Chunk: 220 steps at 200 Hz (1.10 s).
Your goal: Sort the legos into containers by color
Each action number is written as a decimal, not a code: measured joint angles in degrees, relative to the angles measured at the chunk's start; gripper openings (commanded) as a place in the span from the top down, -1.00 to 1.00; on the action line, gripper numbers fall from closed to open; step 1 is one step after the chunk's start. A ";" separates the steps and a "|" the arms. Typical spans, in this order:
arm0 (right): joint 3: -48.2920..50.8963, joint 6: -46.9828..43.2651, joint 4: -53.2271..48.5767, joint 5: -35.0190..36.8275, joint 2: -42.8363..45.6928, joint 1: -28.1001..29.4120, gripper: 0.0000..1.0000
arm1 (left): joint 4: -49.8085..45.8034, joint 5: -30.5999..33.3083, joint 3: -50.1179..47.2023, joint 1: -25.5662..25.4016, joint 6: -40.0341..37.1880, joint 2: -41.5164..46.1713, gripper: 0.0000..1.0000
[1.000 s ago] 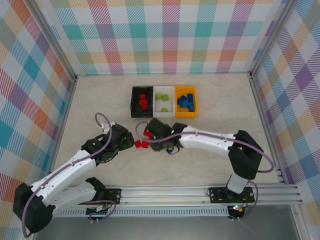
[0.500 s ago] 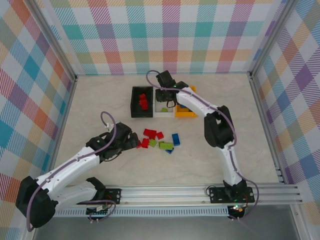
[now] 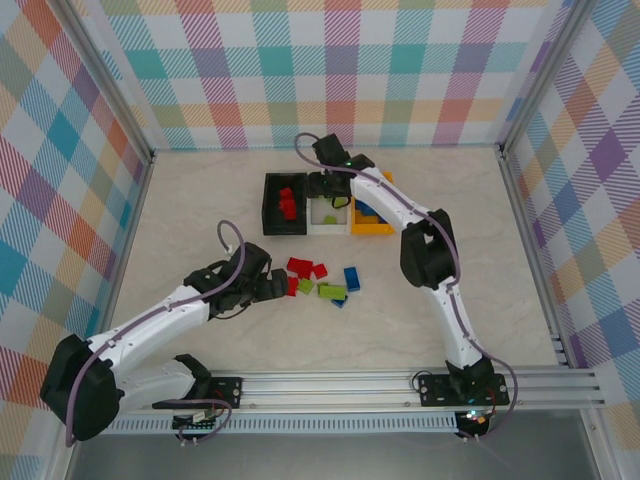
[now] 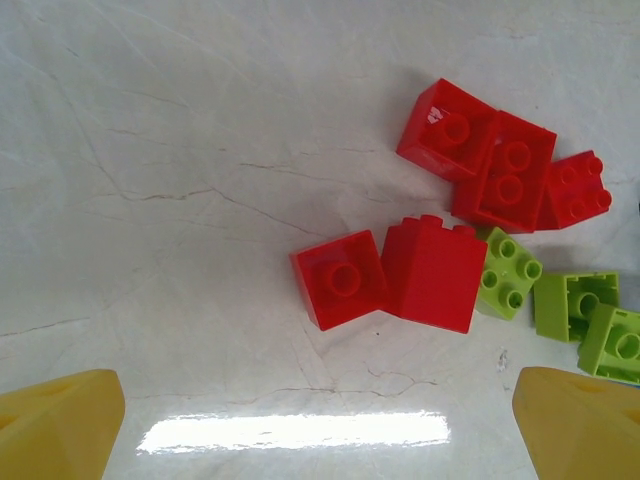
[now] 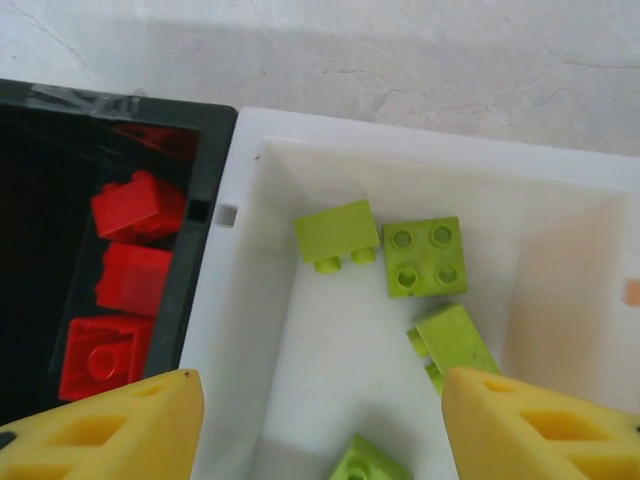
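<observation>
Left hand point(image 3: 272, 288) moved nearer red legos point(image 4: 430, 275), fingers spread, right hand point(image 3: 326, 192) spread above white bin point(image 5: 226, 300)

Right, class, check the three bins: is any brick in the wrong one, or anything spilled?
Nothing stands out. The black bin holds red bricks, the white bin green bricks, the orange bin blue bricks. Unsorted bricks lie loose on the table.

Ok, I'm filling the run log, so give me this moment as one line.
left gripper: open, beside loose red legos | right gripper: open, above white bin holding green legos | black bin: red bricks inside
</observation>
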<state>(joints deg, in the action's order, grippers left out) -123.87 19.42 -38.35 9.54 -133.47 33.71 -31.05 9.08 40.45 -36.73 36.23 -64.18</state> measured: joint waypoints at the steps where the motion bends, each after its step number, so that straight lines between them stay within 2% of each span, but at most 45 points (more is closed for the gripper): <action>1: 0.31 0.00 0.09 0.00 0.22 0.00 -0.31 | 0.02 -0.13 0.04 -0.02 -0.07 -0.09 -1.00; 23: 11.39 0.70 3.41 -1.01 10.14 0.00 -0.31 | 0.37 -1.33 1.42 -0.72 -0.76 -2.43 -0.99; 72: 38.05 2.82 12.79 -2.32 35.50 0.90 -0.30 | 0.61 -1.36 6.56 -1.44 -2.23 -13.25 -0.76; 117: 55.36 5.16 16.13 -2.51 44.00 1.77 -0.29 | 0.04 -0.24 9.94 -2.19 -4.70 -19.93 -0.41; 151: 60.76 6.10 16.15 -1.66 46.27 1.77 -0.30 | -1.14 2.62 15.41 -4.68 -6.21 -24.20 -0.31; 186: 61.66 6.56 16.83 -0.85 49.57 1.77 -0.30 | -2.69 5.79 18.51 -7.10 -7.19 -29.46 -0.15; 220: 62.34 6.73 17.94 -0.26 51.08 1.77 -0.30 | -4.02 8.35 19.37 -7.87 -7.21 -32.81 -0.08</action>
<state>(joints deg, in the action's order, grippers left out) -61.54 26.15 -20.40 9.28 -82.39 35.48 -35.07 17.43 59.81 -44.60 29.02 -96.99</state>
